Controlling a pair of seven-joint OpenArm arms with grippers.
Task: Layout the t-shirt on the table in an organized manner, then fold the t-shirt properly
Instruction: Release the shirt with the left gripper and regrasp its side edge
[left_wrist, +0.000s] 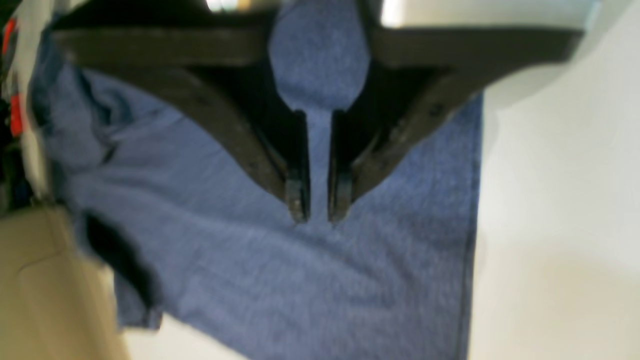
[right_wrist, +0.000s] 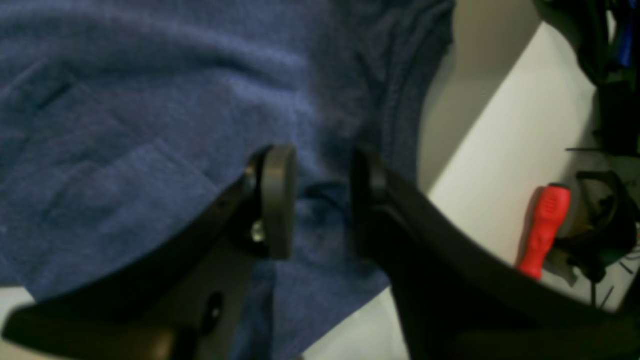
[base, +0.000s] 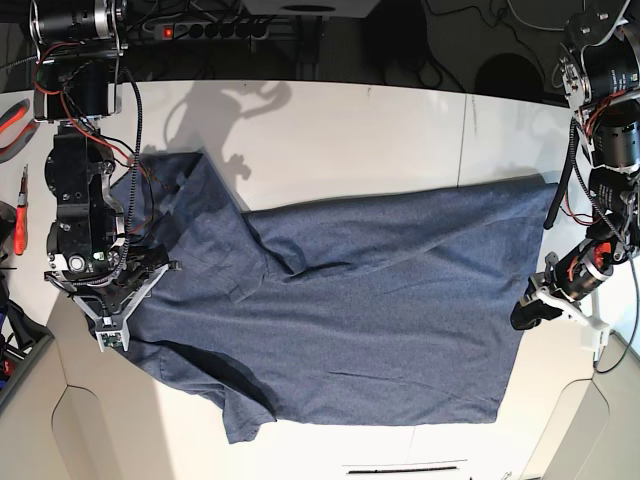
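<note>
One t-shirt (base: 370, 320) — navy, rumpled — spreads across the table (base: 350, 140); left gripper (left_wrist: 318, 217) slightly parted, right gripper (right_wrist: 320, 200) spread — both empty.

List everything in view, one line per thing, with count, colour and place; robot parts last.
t-shirt: one, dark heathered blue, spread across the middle of the table, one sleeve at the near edge.
table: one, white, under the shirt, with a thin dark seam line.
screwdriver: one, red handle, at the table's edge beside the right arm.
power strip: one, dark with a red switch, behind the table's far edge.
right gripper: one, black, jaws apart over the shirt's collar end.
left gripper: one, black, jaws slightly apart above the shirt's hem end.
</note>
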